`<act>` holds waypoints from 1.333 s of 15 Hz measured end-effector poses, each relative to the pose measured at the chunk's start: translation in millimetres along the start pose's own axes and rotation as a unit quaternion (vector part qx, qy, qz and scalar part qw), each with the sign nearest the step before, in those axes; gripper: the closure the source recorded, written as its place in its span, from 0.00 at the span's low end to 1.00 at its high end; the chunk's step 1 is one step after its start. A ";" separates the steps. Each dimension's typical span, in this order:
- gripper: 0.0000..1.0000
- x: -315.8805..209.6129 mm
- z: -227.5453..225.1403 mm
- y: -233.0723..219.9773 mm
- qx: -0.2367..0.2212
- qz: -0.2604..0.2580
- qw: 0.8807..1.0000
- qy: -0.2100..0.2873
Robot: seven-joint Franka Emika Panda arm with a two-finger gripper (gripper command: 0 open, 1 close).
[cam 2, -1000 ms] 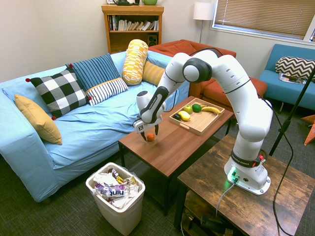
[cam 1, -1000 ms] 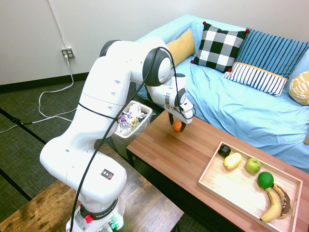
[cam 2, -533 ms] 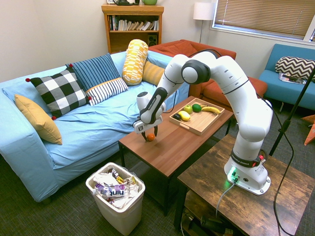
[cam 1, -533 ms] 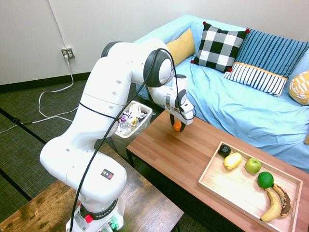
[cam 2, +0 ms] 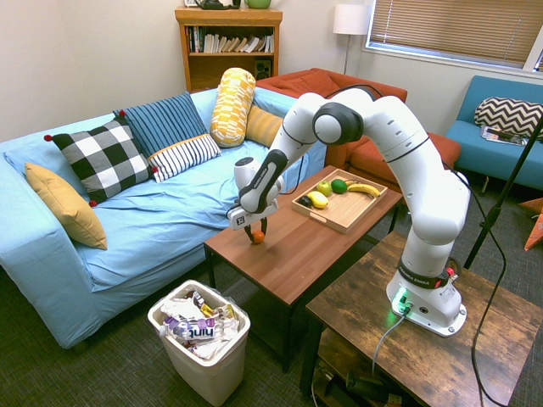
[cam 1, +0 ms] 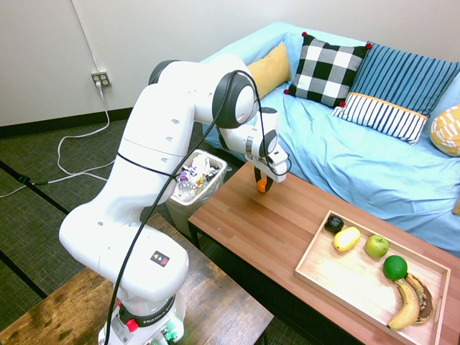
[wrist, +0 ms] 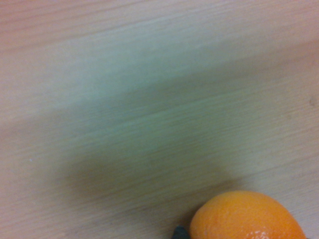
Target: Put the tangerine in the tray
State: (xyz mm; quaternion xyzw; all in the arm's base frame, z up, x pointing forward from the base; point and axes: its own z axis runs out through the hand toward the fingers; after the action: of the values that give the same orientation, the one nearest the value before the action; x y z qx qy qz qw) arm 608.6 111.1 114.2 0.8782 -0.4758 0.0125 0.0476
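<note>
The tangerine (cam 1: 261,185) is small, round and bright orange, and I have it pinched in the hand (cam 1: 263,184), whose fingers are closed on its two sides. It sits near the middle of the first outside picture, right over the far end of the brown worktop (cam 1: 287,230). In the wrist picture the tangerine (wrist: 246,216) fills the lower right corner with bare wood grain behind it. I think it is light and a bit soft, with a smooth skin that could slip, so I want to hold it across its fat middle and not squeeze hard, or it may get squashed. Being round, it would roll if I let it drop. The tray (cam 1: 320,277) is at the lower right of that picture, well apart from the tangerine, at the other end of the worktop. It has low wooden edges, so I must lift the fruit over the rim. Its far side is full: a dark little fruit (cam 1: 333,223), a yellow fruit (cam 1: 346,238), a green apple (cam 1: 376,246), a lime (cam 1: 394,267) and a banana (cam 1: 407,305). The near half is bare wood, with lots of room to put it down. The worktop between is open. A white wastebasket (cam 1: 195,183) stands just beside the worktop's end, under the arm, and the blue sofa (cam 1: 359,165) runs along the back.
</note>
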 end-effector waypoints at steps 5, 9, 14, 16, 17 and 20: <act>1.00 77.3 -77.4 51.4 0.013 0.039 0.998 0.051; 1.00 156.4 -116.2 140.6 0.016 0.091 0.994 0.060; 1.00 245.3 -101.6 277.1 -0.008 0.164 0.985 0.058; 1.00 265.5 -79.7 312.3 -0.018 0.183 0.981 0.056; 1.00 273.0 -65.1 323.8 -0.025 0.191 0.980 0.055; 1.00 291.6 -19.3 340.4 -0.043 0.209 0.976 0.048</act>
State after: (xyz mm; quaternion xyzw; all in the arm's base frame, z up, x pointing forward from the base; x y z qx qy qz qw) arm 483.7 -315.1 177.4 0.7549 -0.6460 0.0439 0.1047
